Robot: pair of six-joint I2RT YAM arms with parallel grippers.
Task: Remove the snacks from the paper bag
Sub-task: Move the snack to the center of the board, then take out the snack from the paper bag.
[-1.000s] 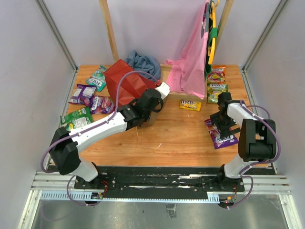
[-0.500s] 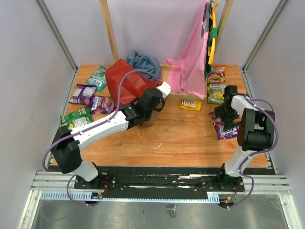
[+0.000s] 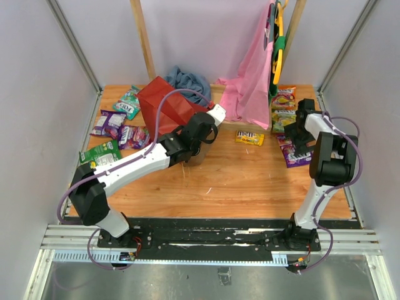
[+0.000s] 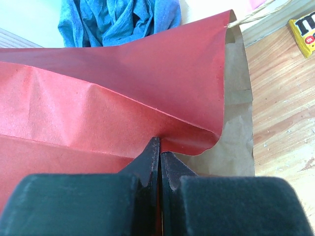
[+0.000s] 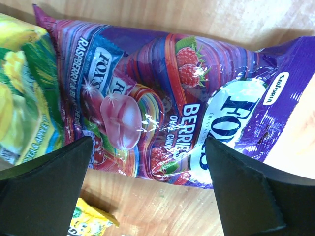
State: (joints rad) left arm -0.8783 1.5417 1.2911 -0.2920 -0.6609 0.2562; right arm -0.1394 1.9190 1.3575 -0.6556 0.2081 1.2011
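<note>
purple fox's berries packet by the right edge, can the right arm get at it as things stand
Probably yes: the right gripper hangs open directly over the purple packet, which lies flat and uncovered. Only a yellow-green packet borders one end.

My left arm [image 3: 125,169] runs from its base at the near left diagonally toward the far middle, shoulder joint low and the long white forearm stretched out. My left gripper [image 4: 160,147] is pinched tight: its two dark fingers [image 4: 147,164] are pressed flat together, with the red edge of the bag [image 4: 113,98] caught between them. My right arm [image 3: 334,165] stands folded at the right side, its upper link rising from the base, the elbow bent sharply, the forearm reaching to the far right. My right gripper [image 5: 147,147] points straight down, its fingers [image 5: 47,184] spread wide, one at each lower corner of the wrist view.
</note>
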